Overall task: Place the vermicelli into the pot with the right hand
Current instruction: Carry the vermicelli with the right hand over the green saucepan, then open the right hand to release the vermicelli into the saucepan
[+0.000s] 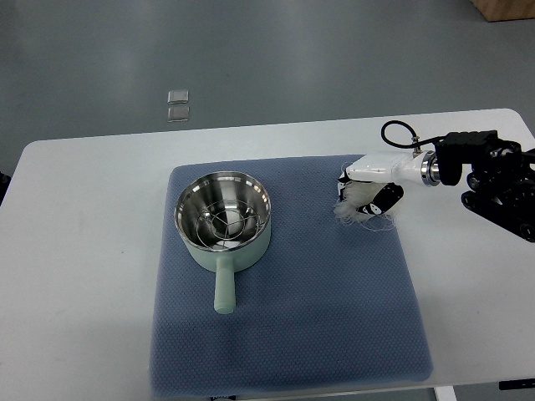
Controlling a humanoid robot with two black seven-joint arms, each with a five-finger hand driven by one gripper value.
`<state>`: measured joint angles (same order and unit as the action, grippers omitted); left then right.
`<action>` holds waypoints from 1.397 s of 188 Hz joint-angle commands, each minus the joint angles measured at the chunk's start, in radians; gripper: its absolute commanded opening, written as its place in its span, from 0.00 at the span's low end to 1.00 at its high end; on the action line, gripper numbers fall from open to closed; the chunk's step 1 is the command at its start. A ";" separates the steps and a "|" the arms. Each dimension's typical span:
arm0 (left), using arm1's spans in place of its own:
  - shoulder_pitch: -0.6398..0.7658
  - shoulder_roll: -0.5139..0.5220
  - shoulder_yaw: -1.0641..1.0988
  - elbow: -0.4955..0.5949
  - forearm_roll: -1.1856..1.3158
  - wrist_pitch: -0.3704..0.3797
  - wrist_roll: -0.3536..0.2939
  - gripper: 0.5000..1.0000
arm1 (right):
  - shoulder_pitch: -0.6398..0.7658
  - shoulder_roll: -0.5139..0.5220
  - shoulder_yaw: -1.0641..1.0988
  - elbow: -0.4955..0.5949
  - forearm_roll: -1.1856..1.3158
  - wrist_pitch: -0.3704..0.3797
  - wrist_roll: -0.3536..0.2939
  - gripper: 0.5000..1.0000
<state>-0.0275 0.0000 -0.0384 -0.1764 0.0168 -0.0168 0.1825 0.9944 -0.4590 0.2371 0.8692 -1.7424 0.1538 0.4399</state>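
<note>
Over the right part of the blue mat (284, 334), toward its far edge, is the vermicelli (349, 209), a pale, loose tangle of thin white strands. Directly over it sits the right hand (370, 185), white-shelled with dark finger segments, its arm (493, 180) entering from the right edge of the picture as a black jointed assembly with a looped black cable on top. The fingers (384, 200) are curled downward into the bundle and touch the strands; whether they have closed firmly enough to hold the bundle cannot be told from this view. Left of the hand, well apart from it and on the left part of the mat, stands the pot (223, 219), upright, with a pale green outer wall and a shiny metal interior in which a wire rack of rings and spokes is visible. Its pale green handle (223, 288) points toward the near edge of the scene. No strands lie inside the pot. The mat is a textured rectangle covering the centre of a white table (75, 276) with rounded corners. Beyond the far edge of the table, on the grey floor (292, 58), two small square plates (177, 105) lie one behind the other.
</note>
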 commanded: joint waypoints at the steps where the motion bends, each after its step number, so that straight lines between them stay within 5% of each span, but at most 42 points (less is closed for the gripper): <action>1: 0.000 0.000 0.000 0.000 0.000 0.000 0.000 1.00 | 0.038 -0.004 0.039 0.010 0.021 0.001 0.003 0.00; 69: 0.001 0.000 0.000 0.000 0.000 0.000 0.000 1.00 | 0.240 0.049 0.073 0.080 0.198 0.067 0.003 0.00; 128: 0.000 0.000 0.002 -0.002 0.000 -0.002 0.000 1.00 | 0.239 0.243 0.073 0.082 0.280 0.066 0.008 0.00; 201: 0.000 0.000 0.002 -0.002 0.000 -0.002 0.000 1.00 | 0.142 0.301 0.062 0.082 0.342 0.062 0.016 0.00; 206: 0.000 0.000 0.002 -0.002 0.000 -0.002 0.000 1.00 | 0.124 0.300 0.062 0.082 0.340 0.058 0.017 0.27; 210: 0.000 0.000 0.003 -0.002 0.000 -0.002 0.000 1.00 | 0.113 0.300 0.064 0.082 0.340 0.055 0.019 0.39; 231: 0.000 0.000 0.003 -0.002 0.000 -0.002 0.000 1.00 | 0.092 0.303 0.073 0.082 0.346 0.044 0.019 0.74; 263: 0.000 0.000 0.003 -0.002 0.000 -0.002 0.000 1.00 | 0.090 0.295 0.111 0.074 0.350 -0.036 0.017 0.77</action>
<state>-0.0276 0.0000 -0.0352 -0.1780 0.0170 -0.0184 0.1825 1.0876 -0.1575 0.3151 0.9492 -1.3943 0.1719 0.4588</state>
